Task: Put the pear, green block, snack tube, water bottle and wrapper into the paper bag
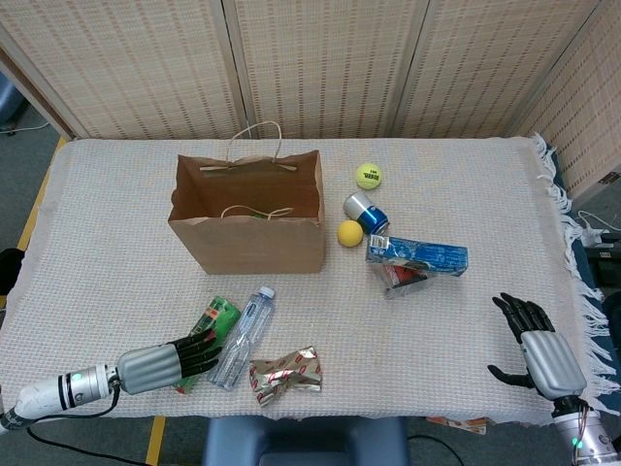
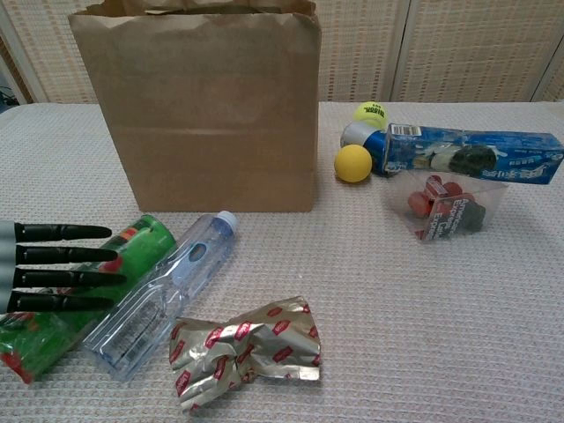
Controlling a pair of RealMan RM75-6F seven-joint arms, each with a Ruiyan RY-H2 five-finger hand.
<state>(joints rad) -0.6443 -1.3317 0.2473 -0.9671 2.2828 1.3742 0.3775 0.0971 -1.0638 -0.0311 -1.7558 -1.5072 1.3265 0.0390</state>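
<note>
Left hand (image 1: 167,361) is flat w/ fingers (image 2: 66,266) stretched straight out and apart, lying over the tube (image 1: 210,326), holding nothing. From the chest cam the fingers cover the middle of the tube; can't tell if they actually touch it or just hover above.

Right hand (image 1: 539,348) is way off at the near right edge of the table (image 1: 485,194), fingers spread, nothing in it. Only the head cam shows it.

Tube lies on its side near the front edge, left of the bottle (image 1: 243,336), the two pretty much touching along their length. Bottle is also lying down, cap pointing toward the bag (image 1: 248,212). Wrapper (image 1: 285,375) is crumpled just right of the bottle's base, closest to the front edge.

Bag stands upright and open behind them, handles up. Something green-ish peeks inside at the rim but too hidden to say what.

Other stuff right of the bag: tennis ball (image 1: 368,176), can (image 1: 365,211) on its side, small yellow ball (image 1: 349,233), blue box (image 1: 417,256) resting on a clear tub (image 2: 445,207).
</note>
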